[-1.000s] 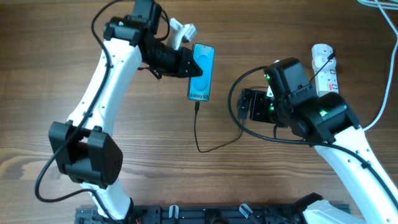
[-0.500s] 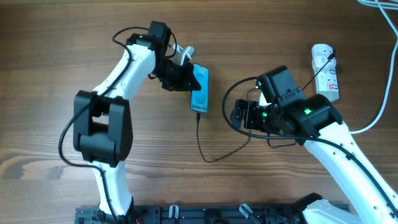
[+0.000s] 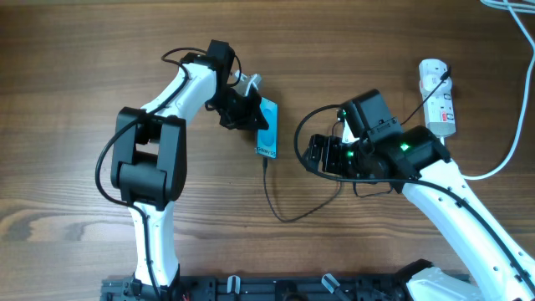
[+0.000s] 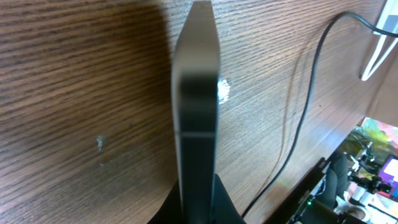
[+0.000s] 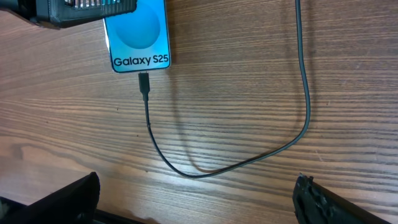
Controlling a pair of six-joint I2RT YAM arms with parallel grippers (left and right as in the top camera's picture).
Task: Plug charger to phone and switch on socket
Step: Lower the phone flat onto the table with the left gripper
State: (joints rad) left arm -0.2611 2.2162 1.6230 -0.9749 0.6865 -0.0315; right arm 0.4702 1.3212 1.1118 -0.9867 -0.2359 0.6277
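Note:
The phone has a cyan screen and a white band reading "Galaxy S25". It is tilted up on one long side, screen facing right. My left gripper is shut on its left long edge. In the left wrist view the phone shows edge-on between the jaws. The charger is a thin black cable. Its connector tip sits at the phone's bottom edge. The cable loops right towards the socket. My right gripper is open and empty above the cable loop, jaws wide apart.
The white socket strip lies at the far right, with a thick white lead curving round to the table's right edge. My right arm's own black cables arch between the phone and the strip. Bare wood lies to the left and front.
My left arm has swung round and lowered the phone towards the table. My right gripper has moved left, closer to the phone and cable.

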